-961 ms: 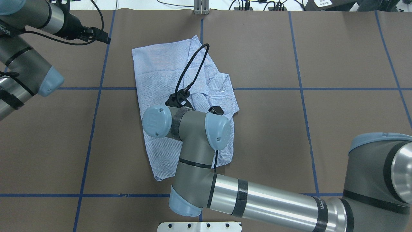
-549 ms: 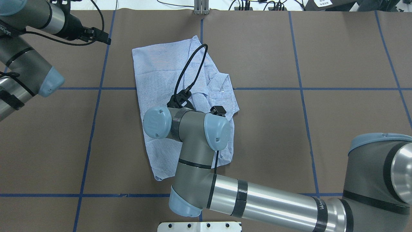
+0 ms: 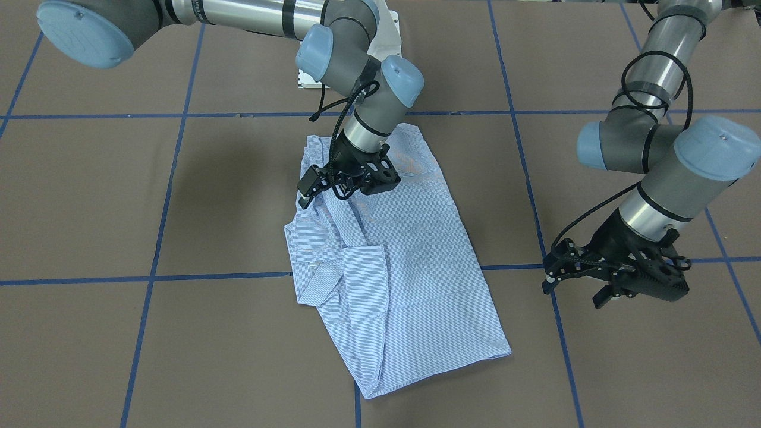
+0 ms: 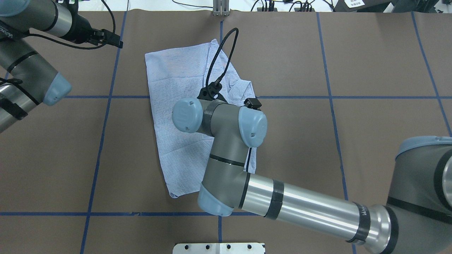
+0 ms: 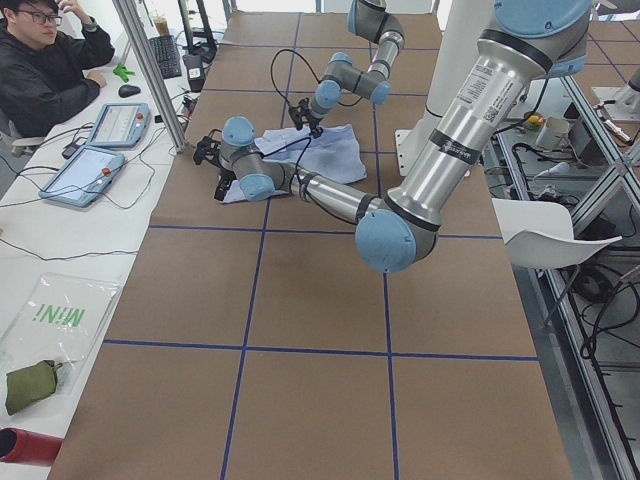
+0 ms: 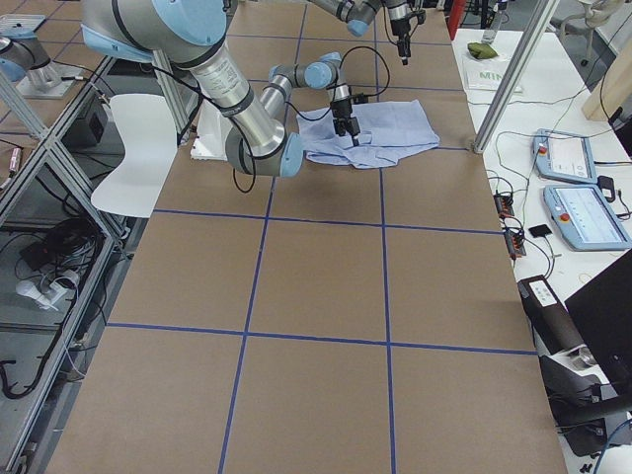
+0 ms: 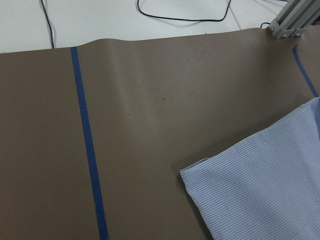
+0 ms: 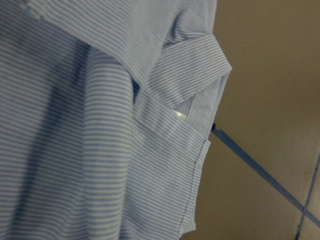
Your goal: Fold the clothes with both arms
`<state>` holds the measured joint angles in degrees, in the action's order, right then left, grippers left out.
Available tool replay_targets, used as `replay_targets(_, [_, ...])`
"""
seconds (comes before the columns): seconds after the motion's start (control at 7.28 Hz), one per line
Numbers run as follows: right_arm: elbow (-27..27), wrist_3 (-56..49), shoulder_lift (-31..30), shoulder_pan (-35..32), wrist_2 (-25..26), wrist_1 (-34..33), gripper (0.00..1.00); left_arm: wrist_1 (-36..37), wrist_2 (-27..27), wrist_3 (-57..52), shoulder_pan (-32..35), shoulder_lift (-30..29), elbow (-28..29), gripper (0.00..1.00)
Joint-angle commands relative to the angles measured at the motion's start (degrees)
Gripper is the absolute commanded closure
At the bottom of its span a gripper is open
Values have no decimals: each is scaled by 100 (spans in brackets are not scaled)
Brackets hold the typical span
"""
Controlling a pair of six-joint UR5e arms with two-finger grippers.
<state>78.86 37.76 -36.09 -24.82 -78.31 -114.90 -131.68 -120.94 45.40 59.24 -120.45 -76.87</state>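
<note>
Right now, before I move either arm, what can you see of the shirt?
The shirt is light blue-and-white striped cloth, folded into a long, slightly creased bundle lying flat on the brown table, across a blue tape line. Its collar is bunched at one long edge. The right gripper hangs over its robot-side end; contact unclear.

right arm [image 4: 226, 151] covers much of the shirt [image 4: 173, 77].

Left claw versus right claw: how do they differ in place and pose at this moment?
The right claw hangs above the shirt; the left claw hangs over bare table, apart from the shirt. The right wrist view is filled with stripes; the left shows mostly table. Shared: both black, both open.
</note>
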Motion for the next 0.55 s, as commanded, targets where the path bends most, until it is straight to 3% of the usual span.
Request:
replay_targets(0.0, [1352, -697, -1374, -434, -9, 38, 0, 2, 0, 21, 0, -14, -12, 0])
replay_targets(0.14, [1961, -943, -1879, -566, -9, 21, 0, -7, 0, 13, -8, -5, -4, 0])
replay_targets(0.41, [2248, -850, -2016, -655, -279, 90, 0, -7, 0, 13, -26, 3, -12, 0])
